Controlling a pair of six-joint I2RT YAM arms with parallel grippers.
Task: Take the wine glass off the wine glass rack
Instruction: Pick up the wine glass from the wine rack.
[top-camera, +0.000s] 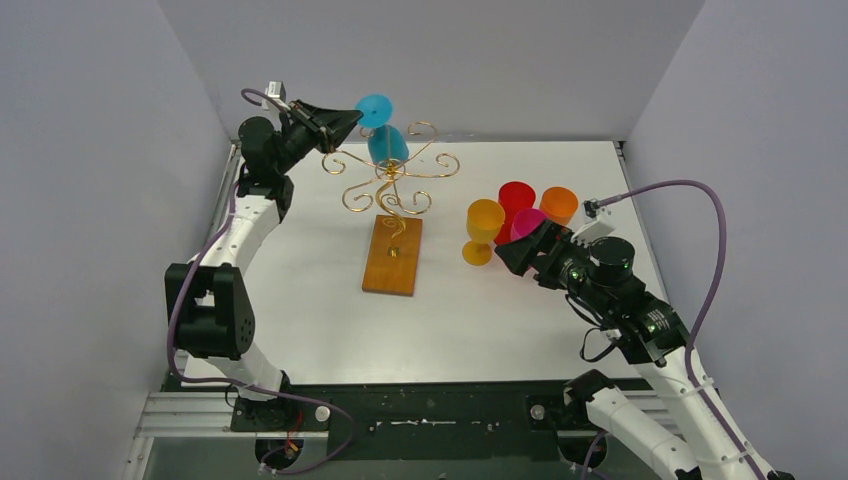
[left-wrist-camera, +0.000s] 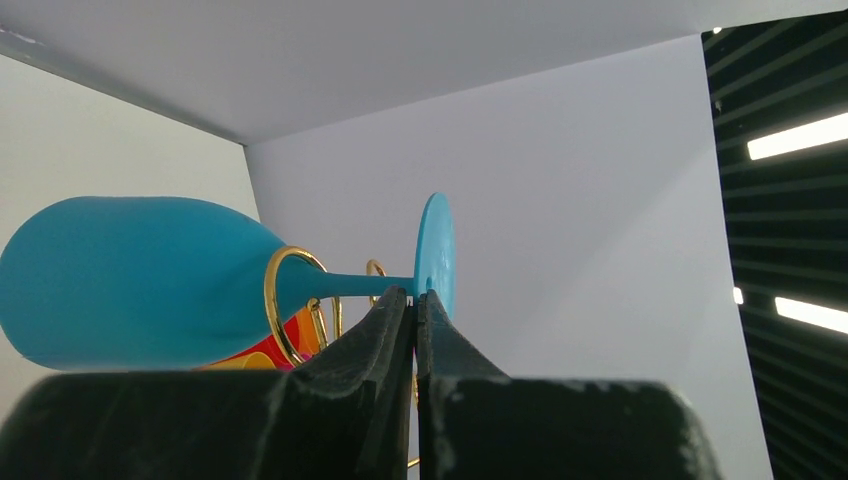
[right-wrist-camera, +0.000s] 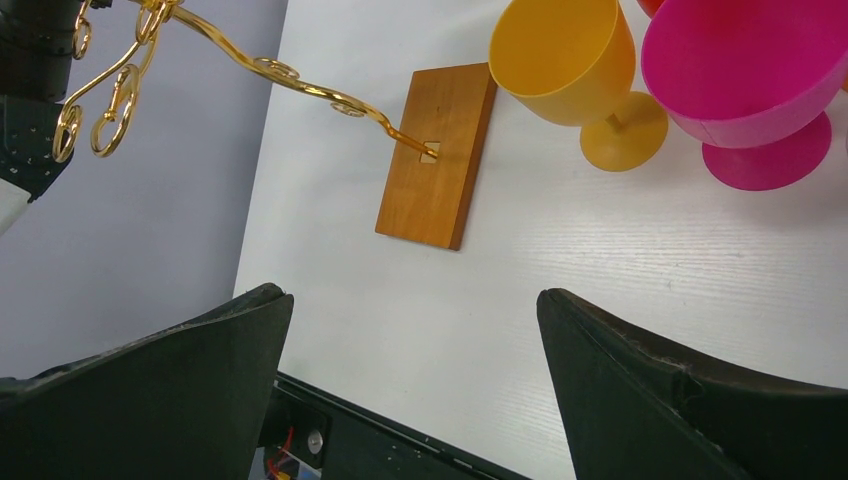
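The blue wine glass (top-camera: 388, 146) hangs bowl-down in the wine glass rack (top-camera: 392, 182), a gold wire stand on a wooden base (top-camera: 393, 256). My left gripper (top-camera: 353, 120) is raised at the rack's upper left, shut on the rim of the glass's foot (top-camera: 374, 108). In the left wrist view the fingertips (left-wrist-camera: 398, 300) pinch the foot's lower edge (left-wrist-camera: 436, 245), and a gold loop (left-wrist-camera: 272, 300) circles the stem close to the bowl (left-wrist-camera: 140, 280). My right gripper (top-camera: 506, 256) hovers open above the table, right of the base (right-wrist-camera: 437, 155), with nothing between its fingers (right-wrist-camera: 230, 330).
Several plastic goblets stand right of the rack: yellow (top-camera: 483, 228), red (top-camera: 516, 198), orange (top-camera: 559, 204) and pink (top-camera: 527, 222), the pink one right by my right gripper. White walls close in the table at the left, back and right.
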